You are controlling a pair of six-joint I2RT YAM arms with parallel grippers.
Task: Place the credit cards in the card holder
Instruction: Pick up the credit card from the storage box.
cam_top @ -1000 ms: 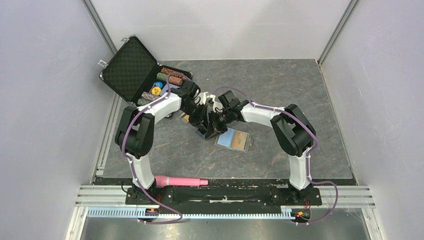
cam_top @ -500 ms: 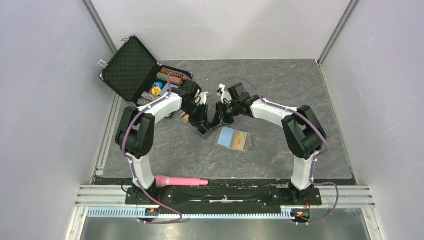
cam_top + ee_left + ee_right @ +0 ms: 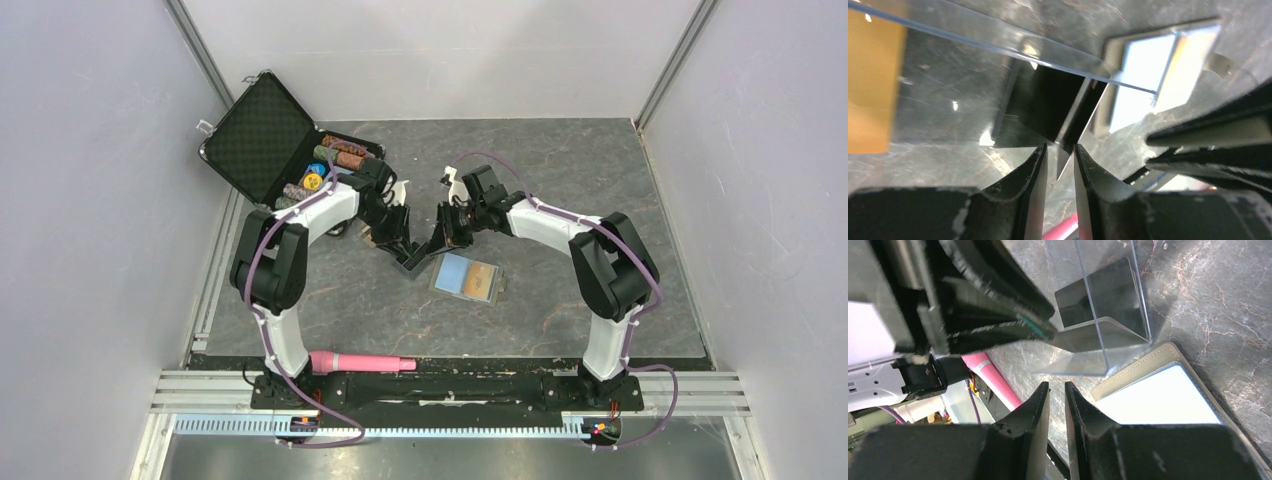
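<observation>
The card holder (image 3: 452, 272) lies open on the table, light blue inside, with an orange-gold credit card (image 3: 481, 277) in its right half. It also shows in the left wrist view (image 3: 1135, 75) and the right wrist view (image 3: 1148, 400). My left gripper (image 3: 405, 250) (image 3: 1060, 150) is part open around a corner of the black credit card (image 3: 411, 264) (image 3: 1043, 105) (image 3: 1110, 295), standing on edge just left of the holder. The black card sits in a clear stand; a second orange-gold card is farther left, not gripped. My right gripper (image 3: 443, 235) (image 3: 1057, 387) has its jaws nearly together, empty, above the holder's far-left corner.
The black diamond-lined case (image 3: 262, 140) of poker chips (image 3: 335, 158) stands open at the back left, close behind my left arm. A pink cylinder (image 3: 362, 362) (image 3: 993, 380) lies at the near edge by the left base. Walls close in on three sides.
My right gripper has drawn back up and to the right, away from the left gripper and the black card. The left gripper has opened a little around the card and has barely shifted.
</observation>
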